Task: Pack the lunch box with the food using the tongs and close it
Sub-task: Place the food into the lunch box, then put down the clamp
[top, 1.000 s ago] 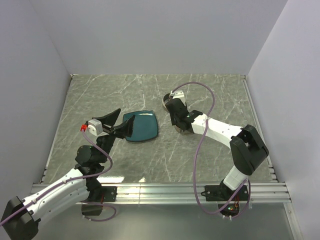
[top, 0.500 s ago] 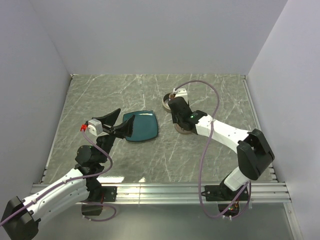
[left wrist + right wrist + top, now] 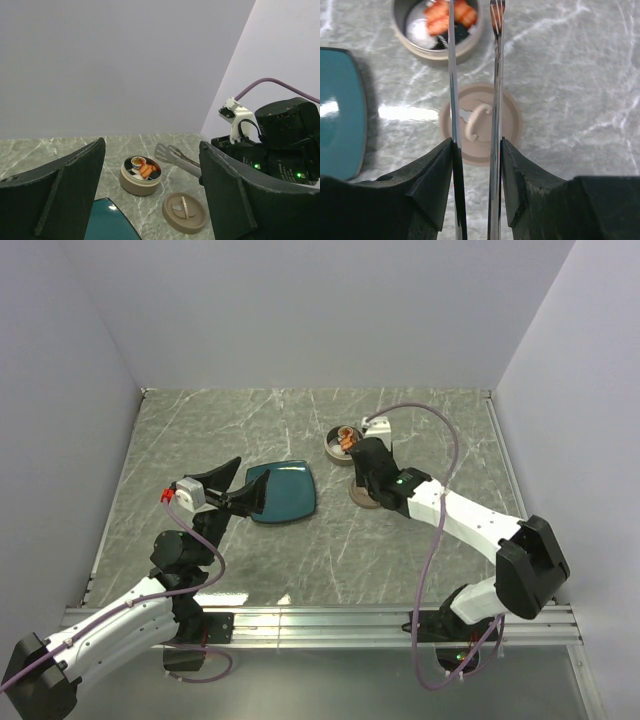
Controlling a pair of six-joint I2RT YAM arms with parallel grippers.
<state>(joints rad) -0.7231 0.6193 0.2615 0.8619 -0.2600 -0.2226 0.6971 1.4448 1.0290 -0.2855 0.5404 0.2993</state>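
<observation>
The lunch box (image 3: 343, 443) is a small round tin standing open, with the food (image 3: 447, 17), white and orange-red pieces, inside it (image 3: 140, 176). Its tan lid (image 3: 481, 123) lies flat on the table just in front of it (image 3: 184, 213). My right gripper (image 3: 476, 145) is shut on the tongs (image 3: 451, 75), whose two thin arms run forward over the lid to the tin's near rim (image 3: 175, 156). At the left, my left gripper (image 3: 152, 145) hangs open and holds nothing, above the table by the teal plate (image 3: 283, 491).
The teal plate (image 3: 337, 110) lies bare left of the lid and tin. White walls close in the marble table at the back and on both sides. A metal rail runs along the table's near edge.
My right arm has risen and moved slightly right with the tongs, so the tin and its food now show in the top view. The left arm has not moved.
</observation>
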